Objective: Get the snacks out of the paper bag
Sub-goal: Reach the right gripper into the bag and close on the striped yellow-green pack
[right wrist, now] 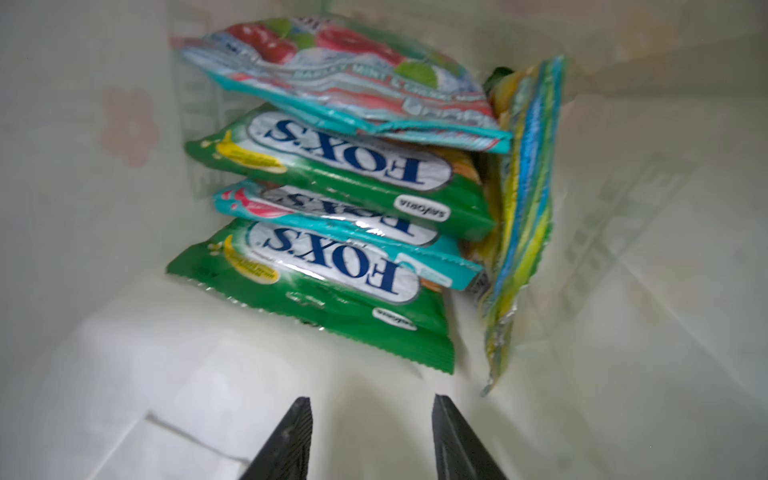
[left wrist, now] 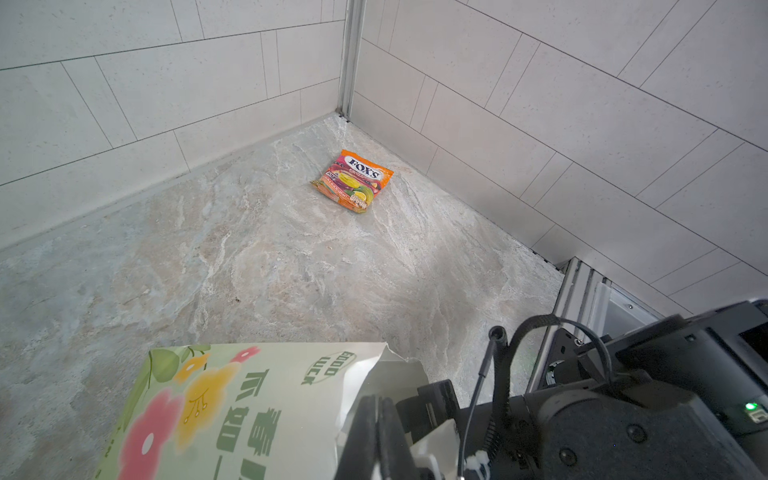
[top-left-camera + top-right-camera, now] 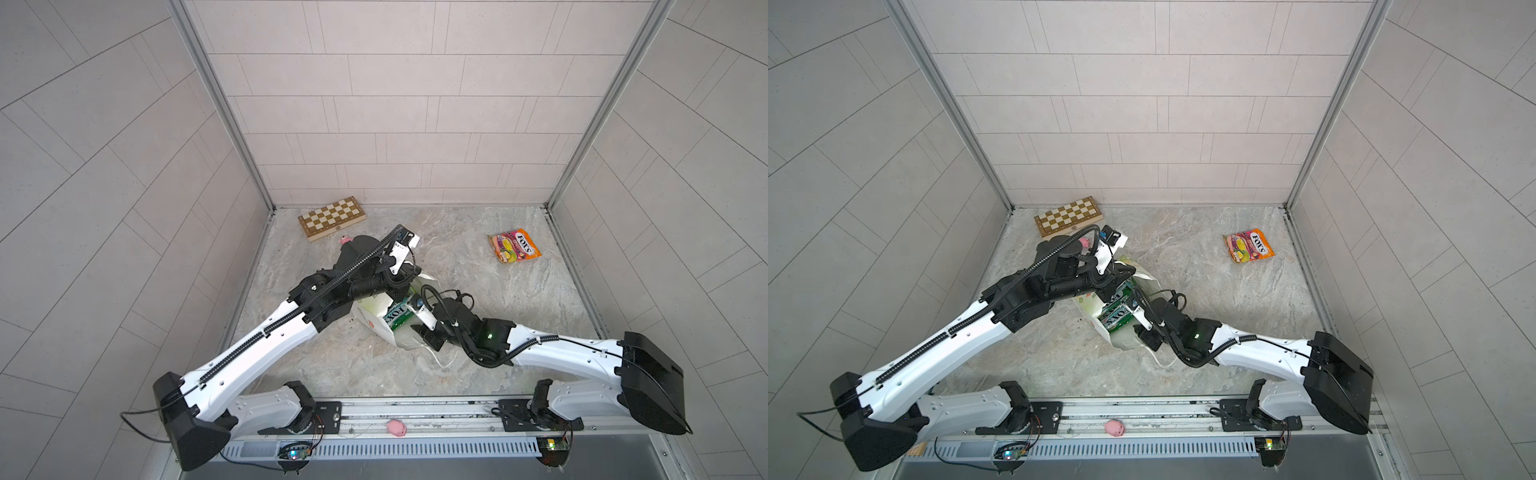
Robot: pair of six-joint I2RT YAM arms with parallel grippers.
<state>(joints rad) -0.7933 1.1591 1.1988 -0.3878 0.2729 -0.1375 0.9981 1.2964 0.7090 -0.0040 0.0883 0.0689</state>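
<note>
The white paper bag (image 3: 374, 322) (image 3: 1090, 309) lies on its side mid-table, mouth toward the right arm. My left gripper (image 2: 378, 401) is shut on the bag's upper rim (image 2: 390, 365), holding the mouth up. My right gripper (image 1: 372, 401) is inside the mouth, open and empty, just short of the snacks. Several FOX'S packets are stacked inside: a green one (image 1: 316, 282) nearest, teal (image 1: 353, 232), green (image 1: 353, 166), teal with red fruit (image 1: 345, 79), and a green-yellow one on edge (image 1: 519, 208). An orange packet (image 3: 514, 246) (image 2: 353, 180) lies on the table at the back right.
A folded chessboard (image 3: 332, 218) lies at the back left, with a pink toy pig (image 3: 344, 240) beside it behind my left arm. Another pink pig (image 3: 396, 428) sits on the front rail. Tiled walls close three sides.
</note>
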